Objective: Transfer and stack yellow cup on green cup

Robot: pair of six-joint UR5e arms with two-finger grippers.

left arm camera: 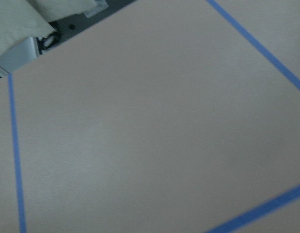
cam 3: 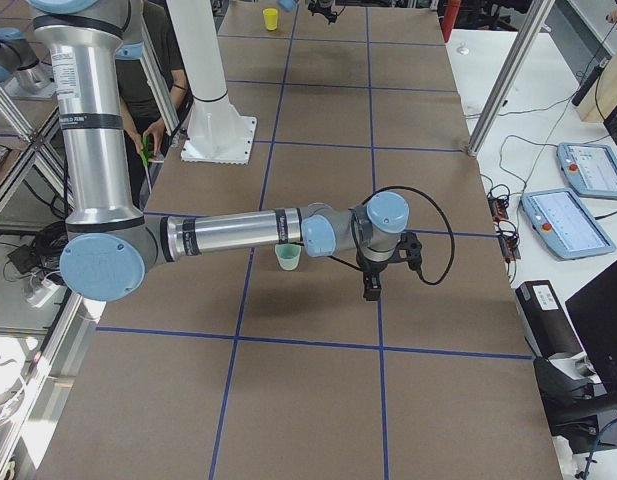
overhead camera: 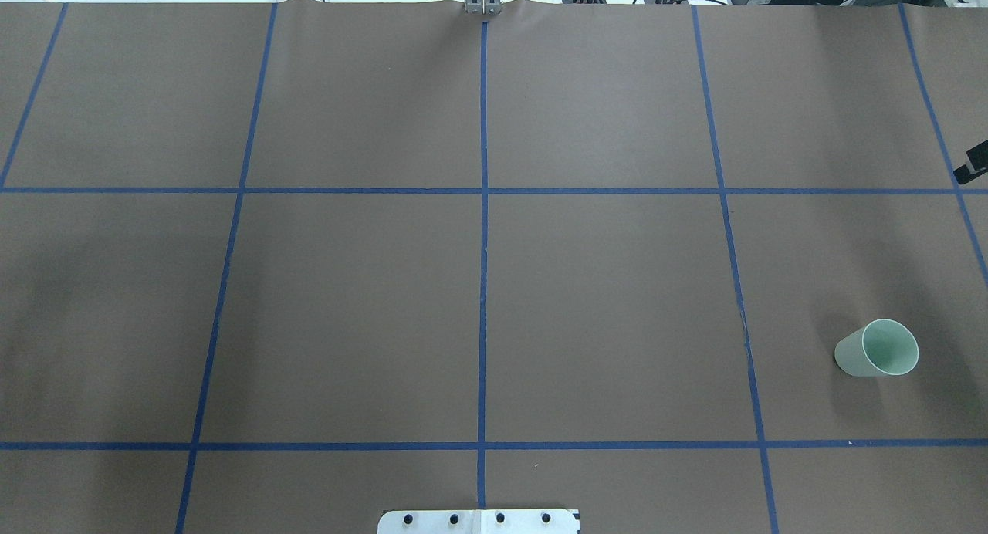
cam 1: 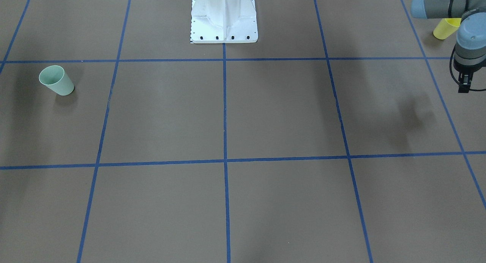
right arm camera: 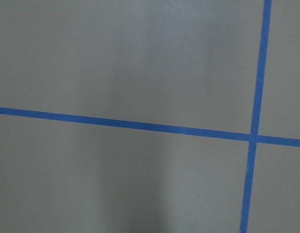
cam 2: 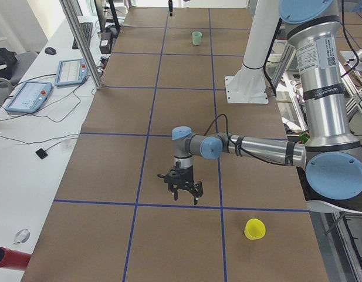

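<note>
The left gripper hangs spread and empty above the table, with the yellow cup near it but apart. At the far end, the green cup stands beside the right gripper. I cannot tell how its jaws stand.

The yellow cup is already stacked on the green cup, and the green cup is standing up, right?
No, it is not stacked yet. The yellow cup sits alone at the other end of the table, far from the green cup, which is standing up. The exterior front-facing view shows both.
</note>
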